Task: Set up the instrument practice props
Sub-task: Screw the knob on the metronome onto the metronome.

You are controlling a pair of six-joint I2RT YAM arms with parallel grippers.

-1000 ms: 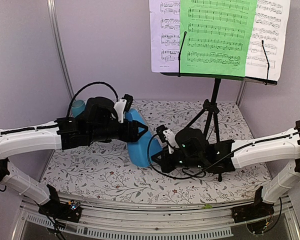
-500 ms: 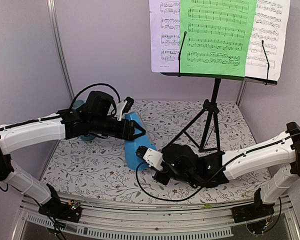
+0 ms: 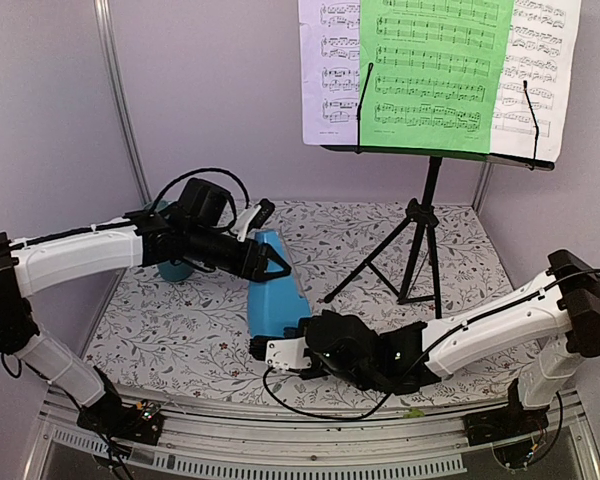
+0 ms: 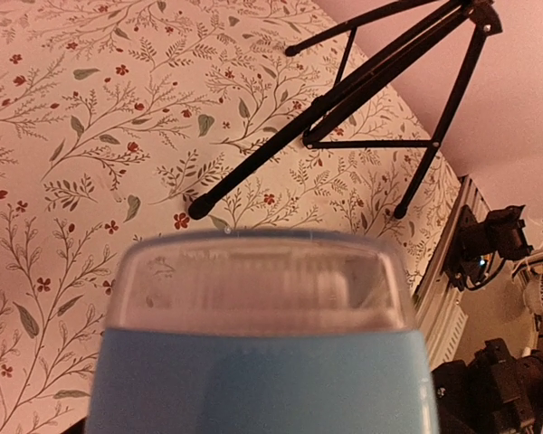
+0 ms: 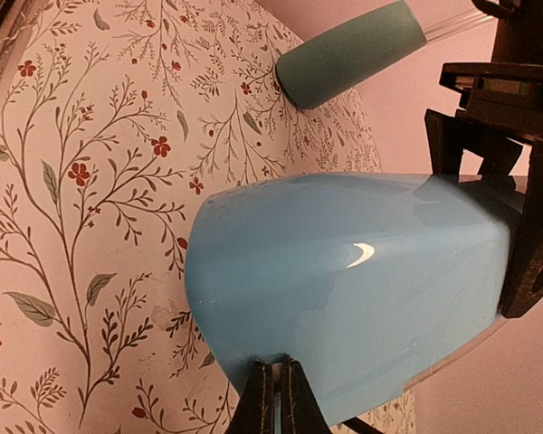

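Observation:
The blue metronome (image 3: 273, 300) is held above the floral table, left of centre. My left gripper (image 3: 268, 258) is closed around its narrow top; its black fingers (image 5: 534, 258) straddle that top in the right wrist view. In the left wrist view the metronome (image 4: 262, 362) fills the bottom and hides the fingers. My right gripper (image 3: 260, 348) is shut on the metronome's small winding key, low by the base, its fingertips (image 5: 273, 384) touching the metronome (image 5: 344, 271) near its wide end. The black music stand (image 3: 432, 200) stands at back right with white and green sheet-music pages (image 3: 430, 70) on its desk.
A teal cup (image 3: 173, 268) stands behind my left arm at the back left, also seen as the teal cup (image 5: 348, 54) in the right wrist view. The stand's tripod legs (image 4: 344, 90) spread over the table right of the metronome. Walls close the back and sides.
My right arm has swung left and toward the near edge, dropping low to the metronome's base. My left arm has turned a little, still on the metronome's top.

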